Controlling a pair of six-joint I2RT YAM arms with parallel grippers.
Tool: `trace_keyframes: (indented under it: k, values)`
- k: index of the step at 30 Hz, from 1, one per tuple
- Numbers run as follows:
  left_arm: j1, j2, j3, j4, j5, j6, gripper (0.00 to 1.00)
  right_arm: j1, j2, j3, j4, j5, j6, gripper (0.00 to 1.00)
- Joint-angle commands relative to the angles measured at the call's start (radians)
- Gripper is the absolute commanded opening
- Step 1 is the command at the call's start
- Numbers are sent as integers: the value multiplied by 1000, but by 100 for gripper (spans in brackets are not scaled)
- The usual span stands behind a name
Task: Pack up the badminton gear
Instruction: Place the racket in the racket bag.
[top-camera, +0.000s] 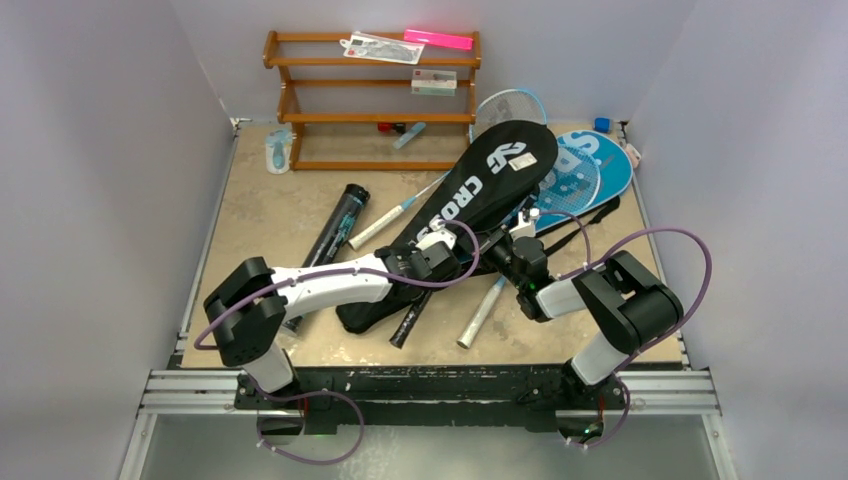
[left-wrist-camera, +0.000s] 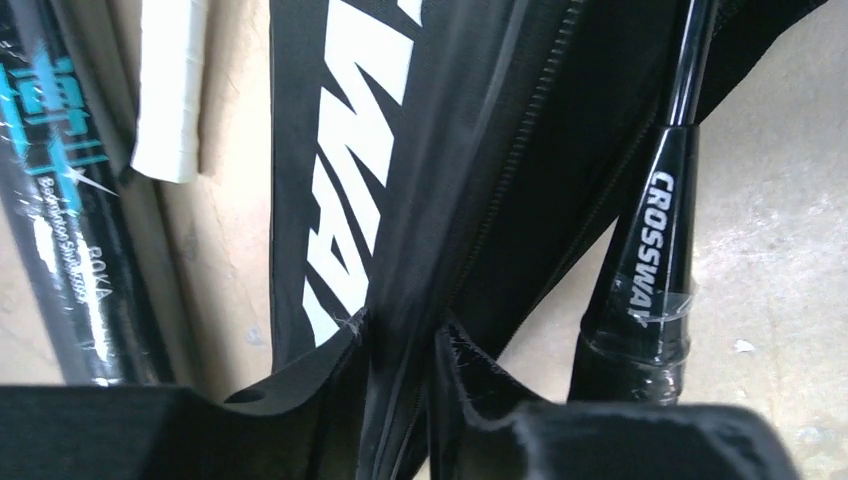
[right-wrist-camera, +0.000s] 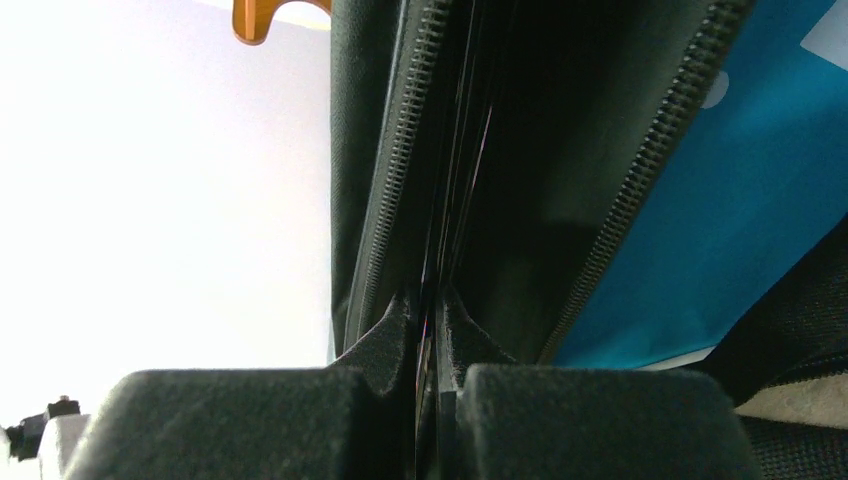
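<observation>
You had both arms on the black cover, which lay slantwise across the middle of the table, its wide end toward the back.

Your left gripper sat at the cover's narrow part. Its wrist view showed the gripper nearly closed, pinching a fold of the cover along the zipper. Your right gripper was just to the right of it on the same cover. Its own camera showed the gripper closed tight on a thin black edge of the cover between two zipper rows.

A black racket lay inside the cover. Its shaft ran beside the open zipper, and its handle stuck out past the cover's right side. A white handle lay on the table just right of that handle.

The light-blue racket lay under the cover, with its white grip out on the left and its head showing past the cover's far end.

The black tube lay left of the cover, close to it but not touching. The blue cover lay to the right, tucked partly under the black cover's wide end. The wooden rack stood behind the cover against the back wall.
</observation>
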Motion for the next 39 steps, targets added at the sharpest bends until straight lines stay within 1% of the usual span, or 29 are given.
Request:
trace_keyframes:
  k: [1, 2, 3, 4, 5, 12, 17, 19, 25, 30, 35, 39]
  values:
    - [-16, -14, 62, -29, -82, 20, 16, -1, -33, 30, 130, 39, -48, 0]
    - [-18, -29, 69, -28, -61, 30, 9, -1, -32, 30, 127, 41, -50, 0]
    - [-18, -43, 77, -31, -34, 38, 5, -1, -32, 31, 122, 40, -50, 0]
    - [-18, -56, 84, -35, 2, 48, 1, -1, -31, 34, 116, 36, -51, 0]
    - [-18, -67, 90, -37, 39, 57, 0, -1, -29, 37, 111, 32, -51, 0]
    - [-18, -115, 128, -65, 280, 77, 0, -1, -26, 91, 90, 44, -81, 0]
    - [-18, -100, 177, -122, 422, 94, 0, -1, -26, 100, 92, 75, -126, 0]
    - [-18, -99, 187, -140, 443, 101, 0, -1, -34, 94, 89, 90, -157, 0]
    - [-18, -96, 195, -183, 439, 124, 0, -11, -78, 59, 80, 125, -223, 0]
    - [-18, -95, 195, -167, 530, 141, 0, -10, -83, 64, 82, 134, -248, 0]
    - [-18, -101, 190, -195, 505, 150, 0, -18, -103, 52, 79, 152, -290, 0]
    - [-18, -104, 184, -188, 542, 160, 0, -19, -113, 54, 71, 157, -318, 0]
